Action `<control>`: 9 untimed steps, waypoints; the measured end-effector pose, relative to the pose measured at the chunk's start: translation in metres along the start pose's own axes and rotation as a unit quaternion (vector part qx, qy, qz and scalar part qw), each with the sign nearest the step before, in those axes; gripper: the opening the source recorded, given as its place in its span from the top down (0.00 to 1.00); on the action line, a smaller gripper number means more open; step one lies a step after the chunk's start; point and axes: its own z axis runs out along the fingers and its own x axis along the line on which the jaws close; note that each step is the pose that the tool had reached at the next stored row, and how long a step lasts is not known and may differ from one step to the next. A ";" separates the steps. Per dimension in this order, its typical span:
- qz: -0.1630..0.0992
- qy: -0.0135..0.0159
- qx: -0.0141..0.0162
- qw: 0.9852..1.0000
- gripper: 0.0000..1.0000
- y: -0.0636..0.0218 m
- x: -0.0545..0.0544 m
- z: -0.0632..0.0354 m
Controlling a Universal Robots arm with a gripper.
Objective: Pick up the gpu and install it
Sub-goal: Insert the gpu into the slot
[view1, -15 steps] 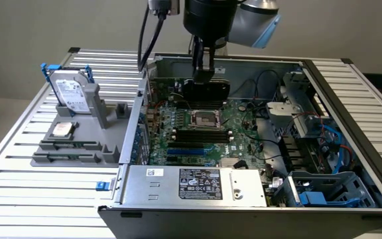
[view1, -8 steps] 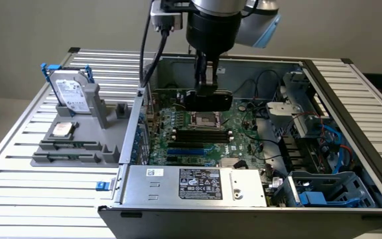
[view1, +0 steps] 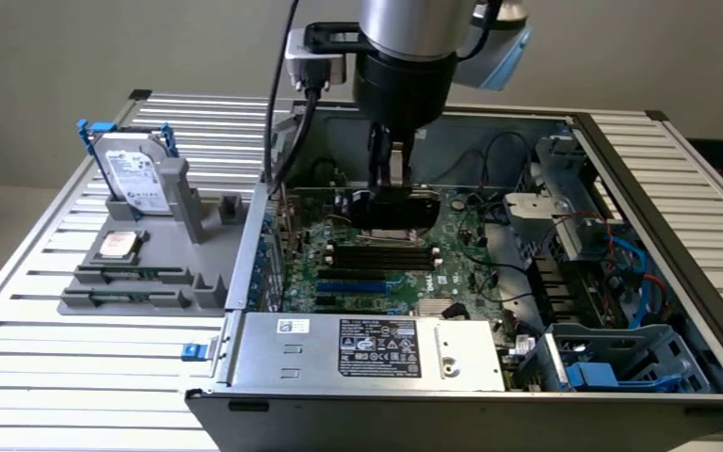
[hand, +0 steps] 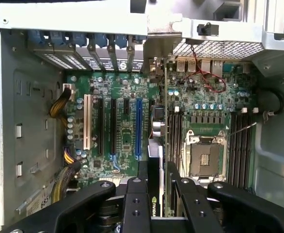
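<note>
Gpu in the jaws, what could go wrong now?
The gpu seems to hang beside the blue slot, not over it, so it might press onto board parts instead. Its bracket end is near a red wire, which could snag. The jaws pinch it only near the middle, so it could tilt.

There is one gripper with two fingers, and one gpu. One open computer case holds one motherboard, one power supply and one CPU socket. The board carries one white expansion slot and one blue expansion slot. One slatted table bears one grey holder tray, one hard drive and one processor chip.
</note>
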 end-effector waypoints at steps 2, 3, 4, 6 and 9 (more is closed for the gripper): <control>0.000 0.000 0.000 1.000 0.74 -0.0002 0.002 0.0036; 0.000 0.000 0.000 1.000 0.74 -0.0002 0.003 0.0053; 0.000 0.000 0.000 1.000 0.74 -0.0003 0.004 0.0070; 0.000 0.000 0.000 1.000 0.74 -0.0005 0.006 0.0105; 0.001 0.001 0.000 1.000 0.74 -0.0007 0.008 0.0156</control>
